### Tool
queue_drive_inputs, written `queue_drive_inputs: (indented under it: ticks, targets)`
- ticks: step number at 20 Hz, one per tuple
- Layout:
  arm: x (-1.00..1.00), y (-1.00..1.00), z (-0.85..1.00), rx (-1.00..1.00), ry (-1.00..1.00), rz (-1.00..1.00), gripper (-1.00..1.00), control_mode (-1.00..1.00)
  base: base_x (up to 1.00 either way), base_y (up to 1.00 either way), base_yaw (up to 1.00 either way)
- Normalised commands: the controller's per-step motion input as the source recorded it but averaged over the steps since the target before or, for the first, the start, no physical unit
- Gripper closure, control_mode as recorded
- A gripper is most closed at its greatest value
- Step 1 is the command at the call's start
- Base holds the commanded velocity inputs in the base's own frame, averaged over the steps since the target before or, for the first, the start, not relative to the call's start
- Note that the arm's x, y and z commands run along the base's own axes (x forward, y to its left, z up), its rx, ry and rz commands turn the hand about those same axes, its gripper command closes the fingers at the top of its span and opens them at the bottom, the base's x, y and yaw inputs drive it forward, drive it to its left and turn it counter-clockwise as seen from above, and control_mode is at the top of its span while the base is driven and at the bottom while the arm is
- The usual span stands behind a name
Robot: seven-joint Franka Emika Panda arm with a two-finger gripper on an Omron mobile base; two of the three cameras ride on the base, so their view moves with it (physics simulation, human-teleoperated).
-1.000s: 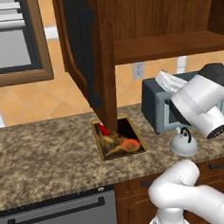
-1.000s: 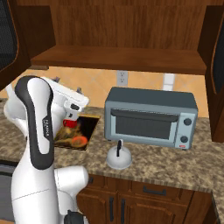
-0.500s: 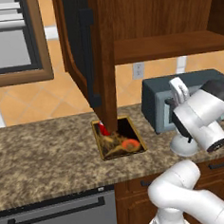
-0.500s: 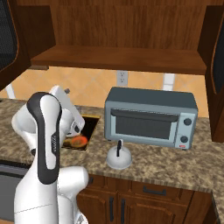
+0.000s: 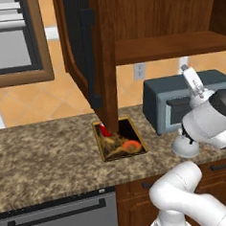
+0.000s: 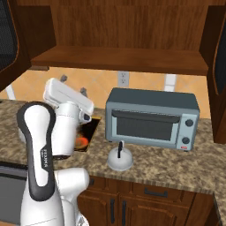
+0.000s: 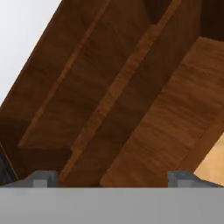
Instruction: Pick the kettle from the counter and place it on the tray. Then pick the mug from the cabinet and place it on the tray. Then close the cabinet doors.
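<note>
The silver-white kettle (image 6: 120, 160) with its black handle stands on the granite counter (image 6: 176, 165) in front of the toaster oven; in the left base view my arm covers part of the kettle (image 5: 184, 148). The gold-rimmed tray (image 5: 121, 142) lies left of it under the open cabinet door (image 5: 81, 50). A small red thing (image 5: 104, 130) stands at the tray's back left corner, half behind the door edge; I cannot tell whether it is the mug. My gripper (image 6: 73, 84) is raised above the tray's right side, open and empty, its fingertips (image 7: 41, 177) wide apart and aimed up at the cabinet (image 7: 131, 87).
A grey toaster oven (image 6: 152, 119) sits at the back of the counter behind the kettle. The cabinet shelf (image 6: 119, 59) runs overhead, with a second open door (image 6: 218, 66) at the right. A dishwasher front (image 5: 56, 215) is below the counter, a window (image 5: 8, 41) at the far left.
My hand has turned and tilted upward toward the cabinet while the forearm dropped a little lower. The jaws stayed open. Kettle and tray have not moved.
</note>
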Motion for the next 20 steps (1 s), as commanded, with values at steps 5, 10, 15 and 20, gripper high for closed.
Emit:
queue_drive_inputs:
  ticks: [5, 10, 15, 20]
  targets:
    - [-0.04, -0.16, 0.01, -0.86, -0.64, 0.00, -1.00, -1.00, 0.00, 0.00, 0.00]
    - [-0.06, -0.12, 0.00, -0.95, -0.50, -0.14, -1.00, -1.00, 0.00, 0.00, 0.00]
    - [-0.17, 0.01, -0.26, -0.43, 0.06, -0.39, -1.00, -1.00, 0.00, 0.00, 0.00]
    - [0.02, 0.01, -0.98, -0.05, 0.84, -0.41, -1.00, -1.00, 0.00, 0.00, 0.00]
